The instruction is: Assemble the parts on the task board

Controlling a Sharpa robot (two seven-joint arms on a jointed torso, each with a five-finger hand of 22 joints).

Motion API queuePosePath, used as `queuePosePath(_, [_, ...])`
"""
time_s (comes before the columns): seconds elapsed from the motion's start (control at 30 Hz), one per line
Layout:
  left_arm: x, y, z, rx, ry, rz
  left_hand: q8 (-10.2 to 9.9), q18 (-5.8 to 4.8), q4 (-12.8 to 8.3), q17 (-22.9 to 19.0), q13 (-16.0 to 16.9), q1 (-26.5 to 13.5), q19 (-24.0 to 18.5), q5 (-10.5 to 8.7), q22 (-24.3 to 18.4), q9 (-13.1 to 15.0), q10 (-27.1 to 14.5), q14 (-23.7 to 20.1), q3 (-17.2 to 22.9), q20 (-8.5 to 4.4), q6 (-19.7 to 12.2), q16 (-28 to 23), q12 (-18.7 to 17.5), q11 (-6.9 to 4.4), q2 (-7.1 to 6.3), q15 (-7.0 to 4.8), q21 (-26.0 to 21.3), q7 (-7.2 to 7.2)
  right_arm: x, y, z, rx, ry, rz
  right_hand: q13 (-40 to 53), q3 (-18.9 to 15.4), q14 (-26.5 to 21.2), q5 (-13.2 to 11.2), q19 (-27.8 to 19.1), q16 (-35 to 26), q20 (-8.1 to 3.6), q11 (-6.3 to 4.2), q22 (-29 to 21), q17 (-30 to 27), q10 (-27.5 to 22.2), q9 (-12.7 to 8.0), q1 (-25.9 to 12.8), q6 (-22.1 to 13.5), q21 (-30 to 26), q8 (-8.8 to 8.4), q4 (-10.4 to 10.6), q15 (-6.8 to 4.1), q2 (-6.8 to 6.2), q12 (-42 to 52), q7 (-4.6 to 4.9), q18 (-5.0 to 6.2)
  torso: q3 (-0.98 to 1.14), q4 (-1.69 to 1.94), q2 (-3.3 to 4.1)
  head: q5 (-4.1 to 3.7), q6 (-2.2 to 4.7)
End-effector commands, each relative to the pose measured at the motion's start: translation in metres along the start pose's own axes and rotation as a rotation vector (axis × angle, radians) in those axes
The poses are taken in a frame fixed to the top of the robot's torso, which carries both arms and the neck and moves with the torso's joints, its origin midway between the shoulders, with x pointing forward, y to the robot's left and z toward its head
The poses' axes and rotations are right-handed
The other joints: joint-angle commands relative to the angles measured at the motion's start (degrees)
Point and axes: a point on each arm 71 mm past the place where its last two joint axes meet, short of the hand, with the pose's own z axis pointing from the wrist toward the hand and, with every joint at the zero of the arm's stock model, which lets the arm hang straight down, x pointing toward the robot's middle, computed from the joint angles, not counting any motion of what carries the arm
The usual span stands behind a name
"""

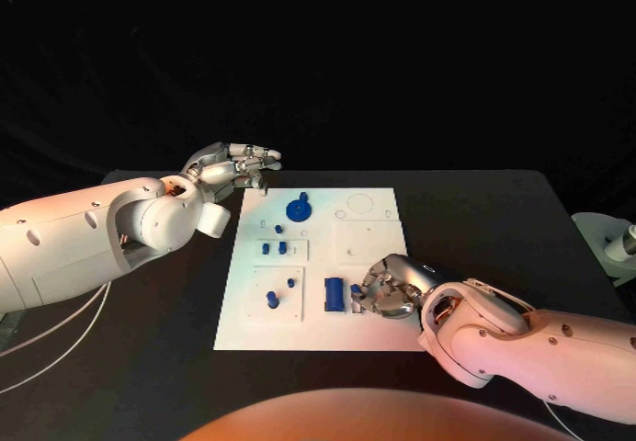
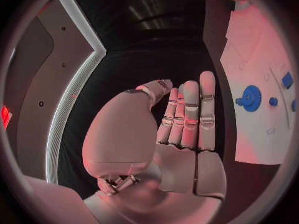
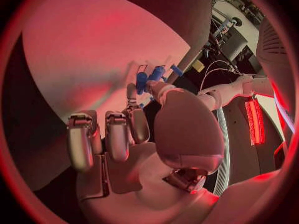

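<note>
So the black table (image 1: 530,211) fills most of the head view, and the white task board (image 1: 324,340) sits right in the middle of the frame, a wide rectangle.

Left hand (image 1: 236,167) is at the upper left of the frame, just off the board's top left corner. Its fingers are straight and side by side with nothing in them, palm flat in the left wrist view (image 2: 181,134).

Right hand (image 1: 387,287) is lower right of centre, resting over the board's right edge. Its fingers are curled in toward a small blue part (image 1: 357,295) beside the bigger blue block (image 1: 335,294); the right wrist view shows the fingertips (image 3: 138,115) right against blue pieces (image 3: 149,77), but I honestly can't tell if it's actually pinching one.

Rest of the parts: a round blue gear (image 1: 300,209) near the top of the board, two little blue pegs (image 1: 275,248) mid-left, and two more pegs (image 1: 272,299) in the lower left plate.
</note>
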Motion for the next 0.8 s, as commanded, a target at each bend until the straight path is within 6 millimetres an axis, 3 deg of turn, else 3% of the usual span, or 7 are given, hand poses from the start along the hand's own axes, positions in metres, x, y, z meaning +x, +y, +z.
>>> queuePosePath(0.03, [0.0030, -0.0009, 0.0006, 0.004, 0.020, -0.010, 0.3, 0.36, 0.4, 0.0, 0.1, -0.4, -0.1, 0.29, -0.1, 0.1, -0.5, -0.4, 0.1, 0.19, -0.4, 0.4, 0.3, -0.05, -0.10, 0.10, -0.4, 0.15, 0.0043, -0.0020, 0.0013, 0.020, 0.048, -0.013, 6.3, -0.6, 5.3, -0.3, 5.9, 0.2, -0.46, 0.06, 15.0, 11.0, 1.4, -0.1, -0.8, 0.4, 0.2, -0.27, 0.1, -0.22, 0.11, 0.4, 0.16, -0.76, -0.02, 0.04, 0.04, -0.04, -0.12])
queuePosePath(0.8, [0.0026, -0.0005, -0.0001, -0.005, 0.023, -0.011, 0.4, 0.36, 0.4, -0.1, 0.1, -0.4, -0.1, 0.30, -0.1, 0.1, -0.7, -0.4, 0.2, 0.20, -0.5, 0.4, 0.5, -0.02, -0.09, 0.11, -0.5, 0.19, 0.0061, 0.0006, 0.0064, 0.011, 0.042, -0.054, 6.8, -2.7, 5.3, -1.0, 5.9, 0.3, -0.58, -0.09, 15.0, 11.1, 1.6, 0.3, -3.8, 0.9, 0.3, 0.11, 0.4, -0.35, 0.60, 1.1, -0.02, -0.77, -0.02, 0.07, 0.03, -0.04, -0.12])
